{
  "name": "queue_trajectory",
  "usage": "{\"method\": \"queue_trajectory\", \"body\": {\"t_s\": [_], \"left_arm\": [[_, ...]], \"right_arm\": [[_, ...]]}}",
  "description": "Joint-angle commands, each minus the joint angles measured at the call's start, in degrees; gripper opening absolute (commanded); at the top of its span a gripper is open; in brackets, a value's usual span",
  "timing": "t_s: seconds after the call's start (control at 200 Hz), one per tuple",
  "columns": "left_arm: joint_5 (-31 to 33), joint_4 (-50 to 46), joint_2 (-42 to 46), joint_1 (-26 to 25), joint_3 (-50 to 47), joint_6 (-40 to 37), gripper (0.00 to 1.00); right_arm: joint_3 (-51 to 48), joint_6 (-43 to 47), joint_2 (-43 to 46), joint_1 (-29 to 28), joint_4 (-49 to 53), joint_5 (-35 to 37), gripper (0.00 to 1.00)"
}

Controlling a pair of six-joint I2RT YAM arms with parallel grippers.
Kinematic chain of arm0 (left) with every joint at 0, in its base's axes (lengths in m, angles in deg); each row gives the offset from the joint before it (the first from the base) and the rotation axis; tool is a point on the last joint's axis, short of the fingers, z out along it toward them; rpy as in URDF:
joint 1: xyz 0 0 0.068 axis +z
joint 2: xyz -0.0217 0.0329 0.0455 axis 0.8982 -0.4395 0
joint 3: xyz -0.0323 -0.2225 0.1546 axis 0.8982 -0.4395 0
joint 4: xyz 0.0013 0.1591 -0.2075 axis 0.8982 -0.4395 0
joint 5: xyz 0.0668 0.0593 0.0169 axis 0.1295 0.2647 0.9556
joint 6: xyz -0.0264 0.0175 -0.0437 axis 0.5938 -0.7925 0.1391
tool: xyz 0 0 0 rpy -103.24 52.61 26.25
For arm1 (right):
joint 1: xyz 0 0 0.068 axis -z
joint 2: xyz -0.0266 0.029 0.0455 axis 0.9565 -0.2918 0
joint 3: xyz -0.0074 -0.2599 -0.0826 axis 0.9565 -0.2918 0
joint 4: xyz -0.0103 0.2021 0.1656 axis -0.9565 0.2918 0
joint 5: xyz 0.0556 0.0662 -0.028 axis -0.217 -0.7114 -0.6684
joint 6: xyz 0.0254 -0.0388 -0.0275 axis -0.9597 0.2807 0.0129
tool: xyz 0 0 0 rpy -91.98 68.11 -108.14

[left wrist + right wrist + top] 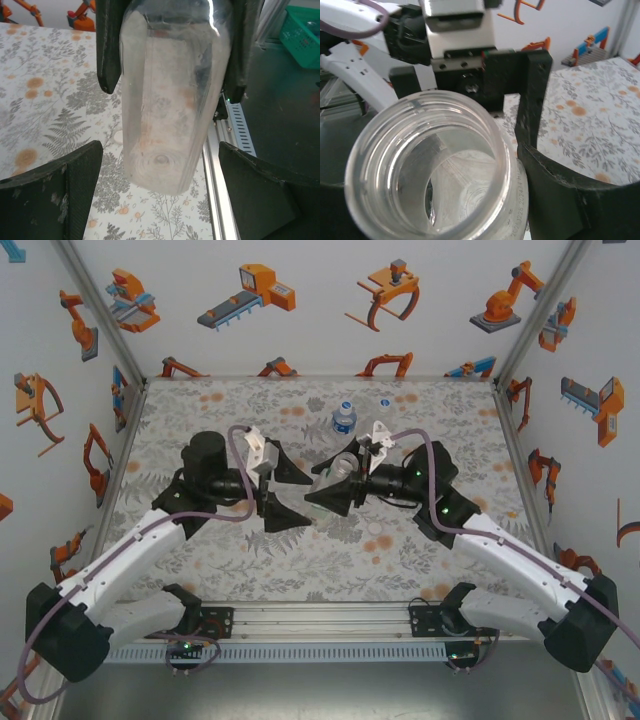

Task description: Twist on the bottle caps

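1. The right gripper (335, 482) is clenched on a clear bottle (342, 470), holding it off the patterned table (200, 410) near the middle.
2. In the left wrist view this bottle (170, 100) lies lengthwise with its base toward the camera, and a dark right finger presses on each side of it.
3. In the right wrist view the bottle's mouth (427, 160) is open and bare, with no cap on it.
4. The left gripper (302, 497) faces the right one with its fingers (55, 195) spread wide on either side of the bottle's base, clear of it and holding nothing.
5. A bottle with a blue label (344, 420) stands upright on the table farther back, apart from both grippers.
6. A small pale round thing (375, 529), perhaps a cap, lies on the table just under the right arm.
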Motion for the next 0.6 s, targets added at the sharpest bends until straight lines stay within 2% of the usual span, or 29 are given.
{"method": "queue_trajectory", "body": {"t_s": [0.0,0.185,0.461,0.596], "left_arm": [[-1.30,5.58,-1.06,-2.93,2.11,2.24,0.88],[1.10,16.66,-3.52,-6.74,1.64,10.56,0.84],[2.30,17.89,-5.61,-9.59,2.61,11.20,0.78],[2.70,18.61,-5.68,-9.71,2.49,11.62,0.70]], "right_arm": [[1.63,-2.08,0.40,0.17,-3.71,-3.70,0.23],[0.93,-2.57,0.39,0.07,-8.04,-1.39,0.21],[0.58,-2.77,1.27,0.11,-10.00,-0.49,0.20],[0.24,-3.01,1.53,0.06,-10.34,-0.59,0.20]]}}
